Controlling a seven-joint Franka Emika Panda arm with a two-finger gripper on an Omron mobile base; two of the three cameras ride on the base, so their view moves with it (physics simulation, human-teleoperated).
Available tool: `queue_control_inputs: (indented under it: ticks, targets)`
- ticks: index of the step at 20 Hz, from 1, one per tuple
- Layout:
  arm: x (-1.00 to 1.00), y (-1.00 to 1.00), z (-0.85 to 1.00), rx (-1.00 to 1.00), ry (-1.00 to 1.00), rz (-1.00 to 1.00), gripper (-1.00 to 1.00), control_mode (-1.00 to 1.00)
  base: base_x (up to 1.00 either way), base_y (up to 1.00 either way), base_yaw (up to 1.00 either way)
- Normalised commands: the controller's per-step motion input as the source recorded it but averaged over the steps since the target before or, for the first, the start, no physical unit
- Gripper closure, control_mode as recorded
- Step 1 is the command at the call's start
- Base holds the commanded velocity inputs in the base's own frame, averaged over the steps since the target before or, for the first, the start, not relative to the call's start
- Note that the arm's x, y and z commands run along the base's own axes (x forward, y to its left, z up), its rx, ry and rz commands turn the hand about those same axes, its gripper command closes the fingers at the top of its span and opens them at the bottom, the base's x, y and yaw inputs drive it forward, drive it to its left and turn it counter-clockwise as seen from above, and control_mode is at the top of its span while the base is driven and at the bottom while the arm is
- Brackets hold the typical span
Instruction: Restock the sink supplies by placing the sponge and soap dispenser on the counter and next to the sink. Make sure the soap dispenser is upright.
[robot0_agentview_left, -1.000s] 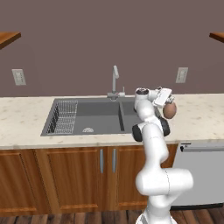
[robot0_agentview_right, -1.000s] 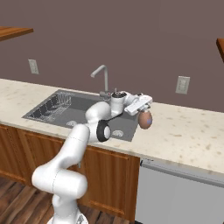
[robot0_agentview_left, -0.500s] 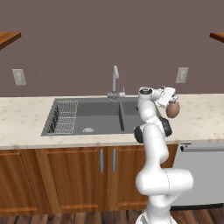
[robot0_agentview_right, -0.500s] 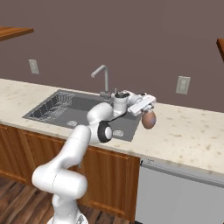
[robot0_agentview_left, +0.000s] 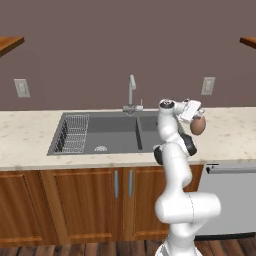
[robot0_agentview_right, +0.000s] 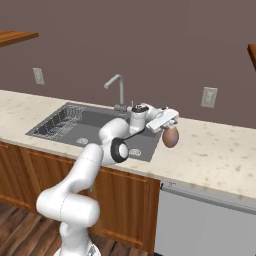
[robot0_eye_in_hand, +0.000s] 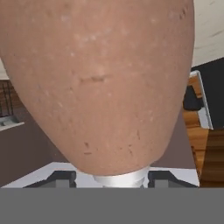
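Soap dispenser (robot0_agentview_right: 170, 137) clamped in gripper (robot0_agentview_right: 167, 131), above counter (robot0_agentview_right: 220, 155)

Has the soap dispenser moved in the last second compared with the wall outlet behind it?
Yes, slightly. The soap dispenser, held in the tool, has risen a little toward the wall outlet, above the counter right of the sink.

The reddish-brown soap dispenser (robot0_agentview_left: 197, 126) (egg-shaped, pump end up) hangs above the counter (robot0_agentview_left: 230, 132), right of the sink (robot0_agentview_left: 105, 131).
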Motion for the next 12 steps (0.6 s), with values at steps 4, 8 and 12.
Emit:
queue_control_inputs:
  ticks: [4, 8, 12]
  targets:
    - [0.0, 0.0, -0.13, 0.02, 0.0, 0.0, -1.0, -1.0, 0.0, 0.0, 0.0]
    - [0.0, 0.0, -0.07, 0.01, 0.0, 0.0, -1.0, -1.0, 0.0, 0.0, 0.0]
    - [0.04, 0.06, 0.0, 0.0, 0.0, 0.0, -1.0, -1.0, 0.0, 0.0, 0.0]
